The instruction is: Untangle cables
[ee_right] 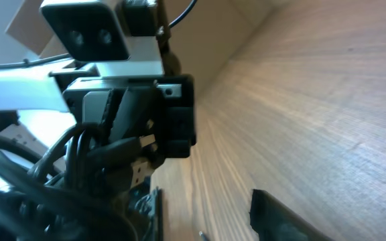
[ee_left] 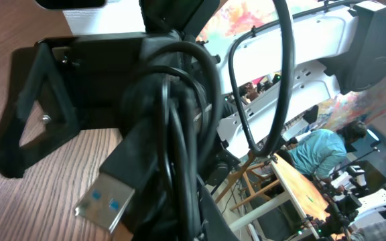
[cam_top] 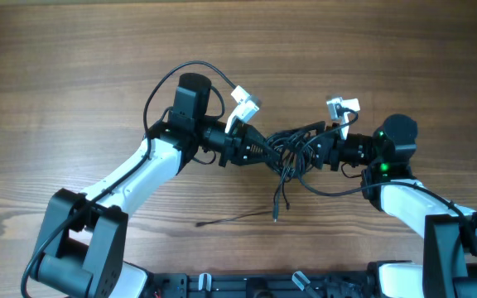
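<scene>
Mid-untangle: left claw (cam_top: 259,152) clenched on the cables (cam_top: 291,156), which are strung between both claws, ends trailing on the tabletop (cam_top: 73,66). Right claw (cam_top: 315,150) is at them, grip unclear. Next, likely: tease one loop free.

No legible text or markings.

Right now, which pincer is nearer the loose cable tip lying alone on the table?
Left. The left pincer holds the cables up and right of that tip; the right pincer sits farther, beyond them.
</scene>
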You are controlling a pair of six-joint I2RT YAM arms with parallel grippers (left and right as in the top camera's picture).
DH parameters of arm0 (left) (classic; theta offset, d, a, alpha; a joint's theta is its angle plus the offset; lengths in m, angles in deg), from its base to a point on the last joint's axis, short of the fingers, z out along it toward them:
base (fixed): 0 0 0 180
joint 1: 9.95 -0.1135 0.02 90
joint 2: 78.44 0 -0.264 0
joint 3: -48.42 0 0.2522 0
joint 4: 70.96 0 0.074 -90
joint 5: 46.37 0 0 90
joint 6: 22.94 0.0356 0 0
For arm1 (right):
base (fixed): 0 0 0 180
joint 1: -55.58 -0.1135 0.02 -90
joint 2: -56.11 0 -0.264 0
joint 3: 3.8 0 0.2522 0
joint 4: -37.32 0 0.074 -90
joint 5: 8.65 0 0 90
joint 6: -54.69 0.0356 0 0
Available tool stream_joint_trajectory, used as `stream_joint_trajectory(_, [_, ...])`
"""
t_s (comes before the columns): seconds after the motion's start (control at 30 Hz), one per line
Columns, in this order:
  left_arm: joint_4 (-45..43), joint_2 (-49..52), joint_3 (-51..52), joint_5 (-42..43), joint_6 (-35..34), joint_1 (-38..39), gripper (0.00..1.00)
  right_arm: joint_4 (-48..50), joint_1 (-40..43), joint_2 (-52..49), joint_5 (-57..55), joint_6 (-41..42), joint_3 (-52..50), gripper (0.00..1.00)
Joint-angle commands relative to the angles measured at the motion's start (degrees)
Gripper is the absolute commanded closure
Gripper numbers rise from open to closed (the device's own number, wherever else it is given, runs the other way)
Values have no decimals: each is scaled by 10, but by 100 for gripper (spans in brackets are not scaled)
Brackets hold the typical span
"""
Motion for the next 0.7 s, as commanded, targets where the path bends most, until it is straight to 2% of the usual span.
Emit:
stream_joint_trajectory(0.0, [-2, -13, -6, 3, -1, 4, 96, -43, -4, -3, -72, 7, 1, 59])
stream_joint_trajectory(0.07, [-2, -13, -6, 3, -1, 4, 96, -86, -4, -3, -112, 7, 1, 82])
stream_joint_trajectory(0.1, [-2, -13, -6, 3, -1, 4, 96, -96, -4, -3, -126, 7, 1, 89])
stream_joint_trajectory(0.17, [-2, -13, -6, 3, -2, 4, 96, -134, -4, -3, -193, 7, 1, 94])
stream_joint_trajectory(0.27, [-9, -13, -6, 48, -9, 4, 96, -254, -4, -3, -421, -4, 1, 96])
stream_joint_trajectory(0.33, [-52, -14, -6, 48, -74, 4, 96, -343, -2, -3, -597, -9, 1, 96])
stream_joint_trajectory(0.4, [-109, -14, -6, 48, -129, 4, 96, -389, 7, -3, -690, -20, 1, 96])
stream_joint_trajectory(0.47, [-152, -14, -6, 48, -153, 3, 96, -390, 27, -1, -700, -91, 1, 96])
stream_joint_trajectory(0.57, [-174, -14, -6, 46, -176, -6, 96, -389, 83, 10, -711, -101, 2, 96])
stream_joint_trajectory(0.6, [-186, -14, -6, 45, -191, -10, 96, -388, 102, 16, -697, -97, 2, 96])
stream_joint_trajectory(0.67, [-203, -14, -6, 4, -215, -17, 96, -370, 133, 33, -599, -103, 2, 95])
